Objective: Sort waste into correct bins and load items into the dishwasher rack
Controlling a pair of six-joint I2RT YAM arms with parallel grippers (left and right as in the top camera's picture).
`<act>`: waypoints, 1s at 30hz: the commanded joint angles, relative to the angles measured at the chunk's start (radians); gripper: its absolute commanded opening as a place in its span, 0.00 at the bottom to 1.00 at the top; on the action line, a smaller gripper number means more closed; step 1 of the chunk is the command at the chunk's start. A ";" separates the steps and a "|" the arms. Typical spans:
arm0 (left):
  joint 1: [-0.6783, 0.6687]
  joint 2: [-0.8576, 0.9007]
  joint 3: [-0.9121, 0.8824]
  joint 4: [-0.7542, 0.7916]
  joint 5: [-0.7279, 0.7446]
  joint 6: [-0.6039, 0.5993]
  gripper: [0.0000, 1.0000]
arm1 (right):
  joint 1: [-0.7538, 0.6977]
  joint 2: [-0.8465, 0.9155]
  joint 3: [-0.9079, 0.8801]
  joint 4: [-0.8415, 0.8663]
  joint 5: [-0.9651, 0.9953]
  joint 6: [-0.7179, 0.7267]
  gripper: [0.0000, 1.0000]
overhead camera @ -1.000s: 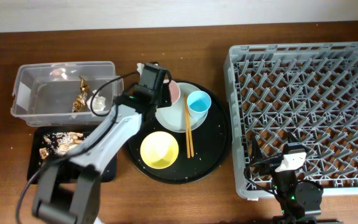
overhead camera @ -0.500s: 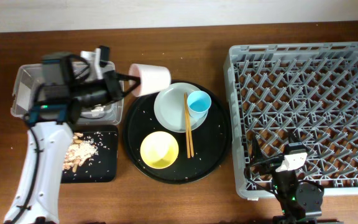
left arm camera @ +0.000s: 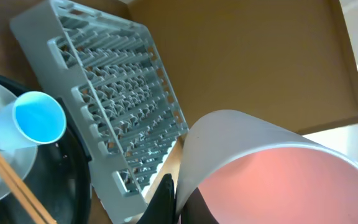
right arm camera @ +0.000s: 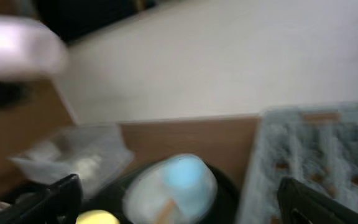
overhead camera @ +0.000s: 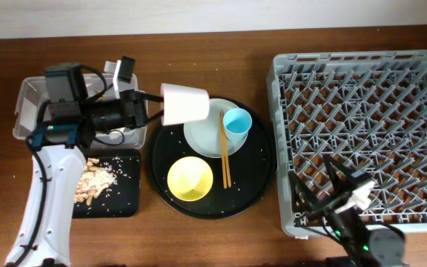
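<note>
My left gripper (overhead camera: pixel 153 105) is shut on the rim of the pink cup (overhead camera: pixel 185 104) and holds it on its side above the left edge of the round black tray (overhead camera: pixel 262 174). In the left wrist view the cup (left arm camera: pixel 278 177) fills the lower right, with one finger inside and one outside its wall. The blue cup (overhead camera: pixel 237 123) and chopsticks (overhead camera: pixel 224 152) rest on the grey plate (overhead camera: pixel 202 137); the yellow bowl (overhead camera: pixel 190 178) sits in front. My right gripper (overhead camera: pixel 333 194) is open and empty over the front left corner of the rack (overhead camera: pixel 369 96).
The clear tub (overhead camera: pixel 28 111) is at the far left, largely hidden by my left arm. The black rectangular tray (overhead camera: pixel 124 174) in front of it holds tan food scraps (overhead camera: pixel 95 180). The right wrist view is blurred; it shows the blue cup (right arm camera: pixel 182 177).
My left arm has lifted the pink cup off the round tray, swung out to the left and now holds it higher. My right gripper has risen and tilted.
</note>
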 commanded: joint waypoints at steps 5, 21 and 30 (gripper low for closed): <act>-0.076 -0.008 0.009 0.004 0.047 0.024 0.01 | 0.005 0.358 0.570 -0.330 -0.308 0.041 0.98; -0.199 -0.008 0.009 0.121 0.167 0.023 0.01 | 0.005 1.031 0.768 -0.048 -1.133 0.053 1.00; -0.266 -0.008 0.009 0.150 0.132 0.023 0.00 | 0.005 1.077 0.768 -0.055 -1.082 0.052 0.96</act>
